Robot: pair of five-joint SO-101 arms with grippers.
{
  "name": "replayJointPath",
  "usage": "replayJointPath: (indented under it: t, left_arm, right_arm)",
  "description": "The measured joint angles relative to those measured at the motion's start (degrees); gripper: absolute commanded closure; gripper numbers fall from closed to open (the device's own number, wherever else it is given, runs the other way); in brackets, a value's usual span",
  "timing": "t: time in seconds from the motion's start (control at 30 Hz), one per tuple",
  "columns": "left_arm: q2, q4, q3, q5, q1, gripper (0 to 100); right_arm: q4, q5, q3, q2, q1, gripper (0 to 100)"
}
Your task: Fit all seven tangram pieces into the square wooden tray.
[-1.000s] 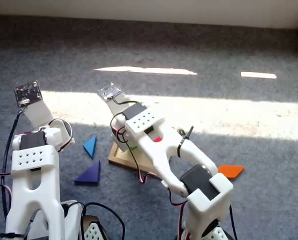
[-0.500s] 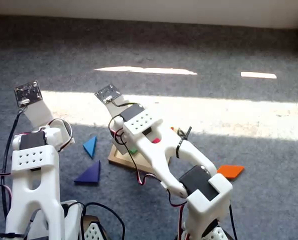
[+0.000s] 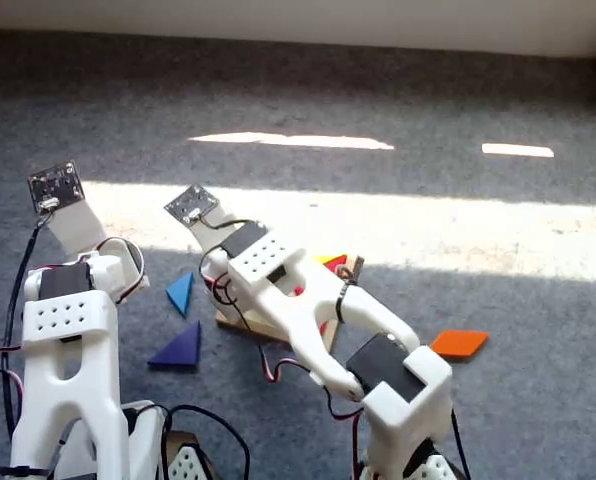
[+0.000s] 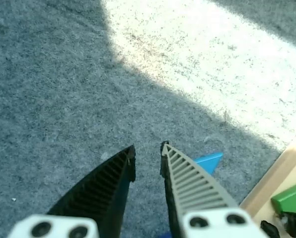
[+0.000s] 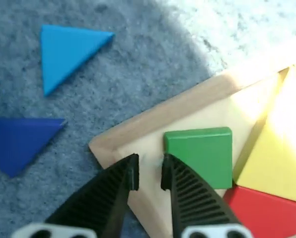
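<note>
The square wooden tray (image 5: 153, 116) holds a green square (image 5: 200, 151), a yellow piece (image 5: 277, 163) and a red piece (image 5: 267, 213). My right gripper (image 5: 149, 171) hovers over the tray's corner beside the green square, open by a narrow gap with nothing in it. On the carpet beside the tray lie a light blue triangle (image 5: 63, 49) and a dark blue triangle (image 5: 16, 141). Off to the left my left gripper (image 4: 147, 149) hangs above bare carpet, slightly open and empty, with the light blue triangle (image 4: 207, 161) just beyond it. An orange parallelogram (image 3: 459, 343) lies right of the right arm (image 3: 268, 265).
Grey carpet covers the floor, with a bright sunlit band across the middle. The right arm lies over most of the tray (image 3: 240, 322) in the high view. The left arm (image 3: 68, 300) stands at the left, with cables near its base.
The right arm has swung to the left over the tray, uncovering the yellow and red pieces behind it. The left arm has not moved.
</note>
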Motion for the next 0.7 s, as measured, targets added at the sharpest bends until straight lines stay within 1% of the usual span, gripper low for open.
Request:
replayJointPath:
  t: [0.3, 0.47, 0.7]
  left_arm:
    - [0.0, 0.0, 0.0, 0.0, 0.0, 90]
    - [0.0, 0.0, 0.0, 0.0, 0.0, 90]
    - [0.0, 0.0, 0.0, 0.0, 0.0, 90]
  right_arm:
    - [-0.79, 0.09, -0.53, 1.32, 5.45, 91.5]
    - [-0.53, 0.09, -1.76, 1.14, 5.8, 91.5]
    - [0.79, 0.09, -2.29, -8.79, 6.07, 91.5]
